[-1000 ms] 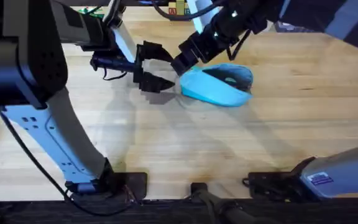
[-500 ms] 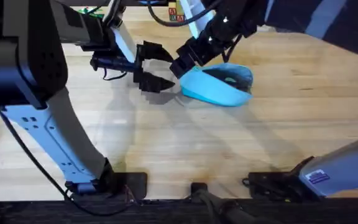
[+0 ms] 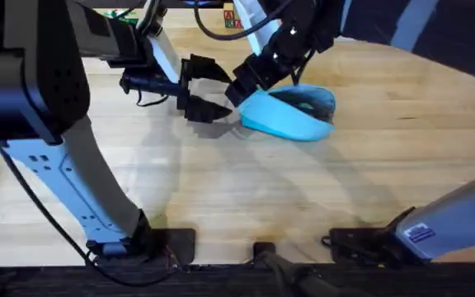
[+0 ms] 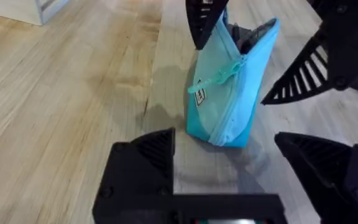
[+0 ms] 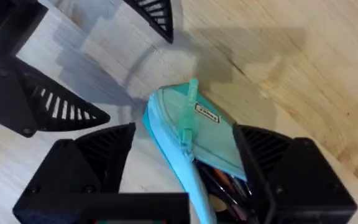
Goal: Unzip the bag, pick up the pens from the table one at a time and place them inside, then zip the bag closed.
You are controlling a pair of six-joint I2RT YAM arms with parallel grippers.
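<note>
Sitting on the pale wooden surface [image 3: 320, 190], toward its far side, is the light blue bag [image 3: 291, 115], and both arms are crowded at its left end. From overhead, the left end effector [image 3: 209, 93] has its black fingers spread wide, just beside that end of the bag and apart from it, while the right end effector [image 3: 250, 81] comes down onto the bag's upper left corner; from up here you cannot make out whether it grips anything. The left wrist view fills that in: the bag [image 4: 229, 87] stands on its edge, zipper running up its side with a pale pull tab [image 4: 213, 78] hanging loose, and a dark finger [image 4: 204, 22] of the other arm meets the top of the fabric. The bag's mouth gapes at the far top, dark lining showing. The right wrist view looks straight down the zipper: the bag [image 5: 191, 140] lies between that end effector's two wide-set fingers [image 5: 272, 168], with the pull tab [image 5: 188, 109] free, and inside the open mouth are slim dark shapes with a hint of orange, likely the pens [image 5: 225, 190], though too shadowed to count. Whether either finger actually touches the fabric is hard to judge. The left end effector's fingers [image 5: 36, 106] show beyond.
</note>
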